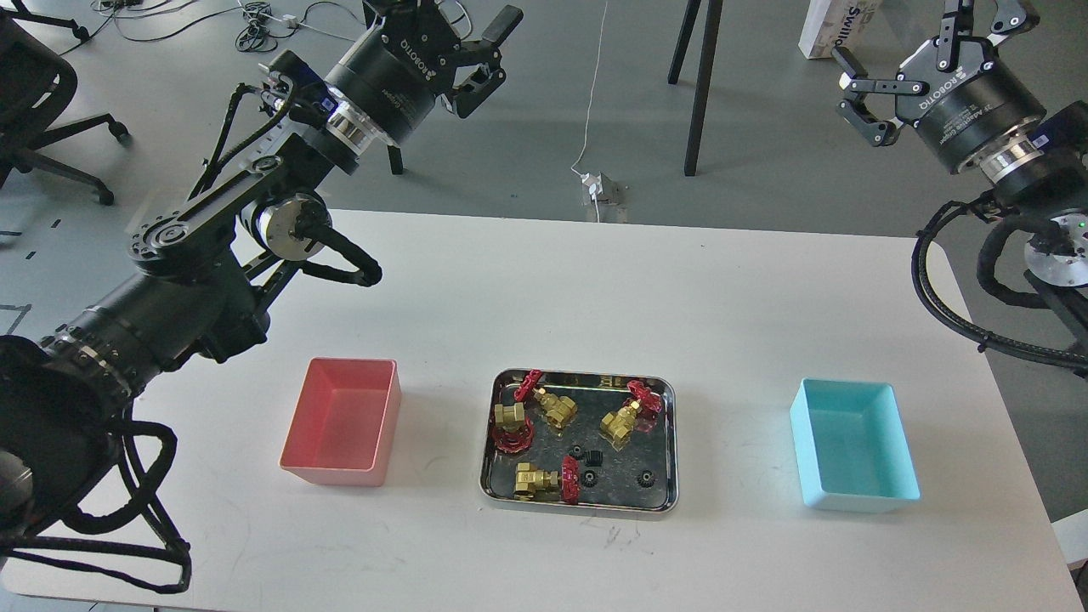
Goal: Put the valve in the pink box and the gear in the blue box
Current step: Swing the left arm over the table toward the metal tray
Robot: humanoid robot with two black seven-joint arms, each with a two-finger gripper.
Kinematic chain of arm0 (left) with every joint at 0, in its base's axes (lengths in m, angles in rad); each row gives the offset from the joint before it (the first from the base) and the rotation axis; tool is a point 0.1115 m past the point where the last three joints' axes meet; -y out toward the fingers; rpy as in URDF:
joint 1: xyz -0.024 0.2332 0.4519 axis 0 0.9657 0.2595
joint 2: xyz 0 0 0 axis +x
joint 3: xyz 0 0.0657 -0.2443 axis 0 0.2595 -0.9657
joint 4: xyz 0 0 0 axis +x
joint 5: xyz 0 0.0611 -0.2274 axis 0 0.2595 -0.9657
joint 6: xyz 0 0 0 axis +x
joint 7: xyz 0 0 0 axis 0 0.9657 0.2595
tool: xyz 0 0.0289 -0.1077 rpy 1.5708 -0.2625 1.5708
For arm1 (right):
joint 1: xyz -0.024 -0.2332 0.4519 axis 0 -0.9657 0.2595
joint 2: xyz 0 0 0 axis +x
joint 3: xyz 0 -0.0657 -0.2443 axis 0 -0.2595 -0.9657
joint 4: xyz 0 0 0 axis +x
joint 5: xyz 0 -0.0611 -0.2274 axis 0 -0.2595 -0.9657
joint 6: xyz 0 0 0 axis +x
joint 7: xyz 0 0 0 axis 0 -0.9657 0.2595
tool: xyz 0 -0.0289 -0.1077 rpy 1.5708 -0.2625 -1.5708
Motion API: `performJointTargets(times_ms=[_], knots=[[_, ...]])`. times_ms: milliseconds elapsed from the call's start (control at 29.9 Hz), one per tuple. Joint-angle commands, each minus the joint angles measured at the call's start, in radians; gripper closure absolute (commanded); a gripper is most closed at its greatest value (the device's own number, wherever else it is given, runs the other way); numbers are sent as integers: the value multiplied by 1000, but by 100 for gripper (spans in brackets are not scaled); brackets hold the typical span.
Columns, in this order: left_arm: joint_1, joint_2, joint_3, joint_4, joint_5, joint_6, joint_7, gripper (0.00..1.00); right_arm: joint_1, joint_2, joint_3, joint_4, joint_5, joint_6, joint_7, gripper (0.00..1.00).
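Several brass valves with red handwheels lie in a shiny steel tray [491,442] at the table's front centre; one valve [625,418] is at the tray's right, another [537,481] at its front. Several tiny black gears lie among them, one gear [648,478] near the tray's front right corner. The pink box [378,425] stands empty left of the tray. The blue box [901,442] stands empty to its right. My left gripper [489,59] hangs open, high beyond the table's far left edge. High at the far right, my right gripper [931,47] is open too. Neither holds anything.
The white table [544,297] carries only the tray and the two boxes. Beyond its far edge are a cable and plug [599,187] on the floor, black stand legs [701,85] and an office chair [42,110] at the far left.
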State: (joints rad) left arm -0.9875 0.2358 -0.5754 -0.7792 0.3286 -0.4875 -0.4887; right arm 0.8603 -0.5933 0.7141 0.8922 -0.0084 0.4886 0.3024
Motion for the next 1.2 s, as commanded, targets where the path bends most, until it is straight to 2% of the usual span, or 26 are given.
performJointTargets(times_ms=[0,134,267,334,535,601,668,768,802,869,935,1069,1169], knots=[[12,0,9,-5,4,-1,0,0,-4,4,33,-2,39,0,0,0],[13,5,-7,3,-9,-1,0,0,-6,4,36,-1,76,-4,-5,0],[38,-16,-5,43,-33,-1,0,0,67,-6,41,-1,155,-160,-15,0],[56,-33,-4,-23,-28,-1,0,0,120,-48,31,11,185,-237,-34,0],[69,-20,-24,-279,19,-1,0,0,134,-137,28,30,188,-271,-49,0],[47,25,-6,-365,117,94,0,0,134,-175,27,30,186,-294,-71,0],[-18,91,113,-437,168,188,0,0,132,-201,27,30,185,-323,-123,0],[-193,160,441,-498,182,332,0,1,125,-218,28,33,185,-360,-222,0],[-253,168,539,-511,182,399,0,2,120,-221,28,31,185,-363,-238,0],[-354,171,716,-531,185,525,0,4,114,-223,27,27,183,-363,-243,0],[-471,169,889,-548,191,602,0,5,88,-221,28,27,185,-364,-241,0],[-673,146,1193,-629,294,644,0,5,69,-217,28,33,186,-383,-243,0],[-805,65,1455,-692,449,678,0,7,69,-220,30,31,186,-384,-243,0]])
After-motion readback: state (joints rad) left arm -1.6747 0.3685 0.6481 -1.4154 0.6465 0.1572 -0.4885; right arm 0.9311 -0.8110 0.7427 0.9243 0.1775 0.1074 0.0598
